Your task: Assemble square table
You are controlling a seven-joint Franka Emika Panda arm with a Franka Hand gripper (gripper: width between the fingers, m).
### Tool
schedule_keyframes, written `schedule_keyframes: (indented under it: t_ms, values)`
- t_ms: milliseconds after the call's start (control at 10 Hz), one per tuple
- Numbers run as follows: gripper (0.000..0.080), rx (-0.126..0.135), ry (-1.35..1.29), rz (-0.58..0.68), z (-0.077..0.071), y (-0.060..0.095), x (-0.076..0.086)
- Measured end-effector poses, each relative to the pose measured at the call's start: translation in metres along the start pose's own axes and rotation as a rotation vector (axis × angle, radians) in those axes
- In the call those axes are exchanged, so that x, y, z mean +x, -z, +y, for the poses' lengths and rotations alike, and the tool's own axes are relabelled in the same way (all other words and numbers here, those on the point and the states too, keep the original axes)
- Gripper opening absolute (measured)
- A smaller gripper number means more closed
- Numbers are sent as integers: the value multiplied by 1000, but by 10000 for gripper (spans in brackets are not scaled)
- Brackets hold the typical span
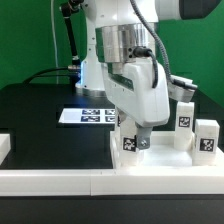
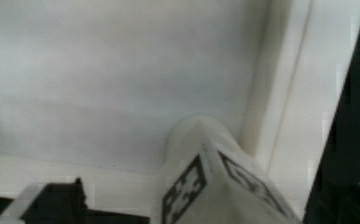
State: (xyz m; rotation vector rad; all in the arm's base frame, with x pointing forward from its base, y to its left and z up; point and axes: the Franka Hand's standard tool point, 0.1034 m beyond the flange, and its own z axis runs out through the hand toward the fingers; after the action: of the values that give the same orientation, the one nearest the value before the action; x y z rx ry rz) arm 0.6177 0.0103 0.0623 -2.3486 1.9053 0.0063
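Note:
The square table top (image 1: 165, 158) lies white and rimmed on the black table. One white tagged leg (image 1: 129, 141) stands at the top's corner towards the exterior view's left, right beside my gripper (image 1: 141, 140), which has come down on it from above. In the wrist view that leg (image 2: 221, 170) runs between my dark fingers (image 2: 52, 205), with a strip of the white top (image 2: 106, 70) showing between one finger and the leg; the jaws look open around it. Two more legs (image 1: 184, 114) (image 1: 206, 138) stand at the exterior view's right.
The marker board (image 1: 88, 115) lies behind the top at the exterior view's left. A low white border rail (image 1: 100, 185) runs along the front, with another piece (image 1: 5, 148) at the left edge. The arm hides the rear middle.

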Motion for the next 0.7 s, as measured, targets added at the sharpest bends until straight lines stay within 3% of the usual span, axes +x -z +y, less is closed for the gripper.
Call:
schedule_keyframes:
  t_ms: [300,500,700]
  values:
    - [649,-37,494,50,-6,5,1]
    - [649,-41,595,57,-7,6,1]
    - [397,-40,586,56,-7,6,1]
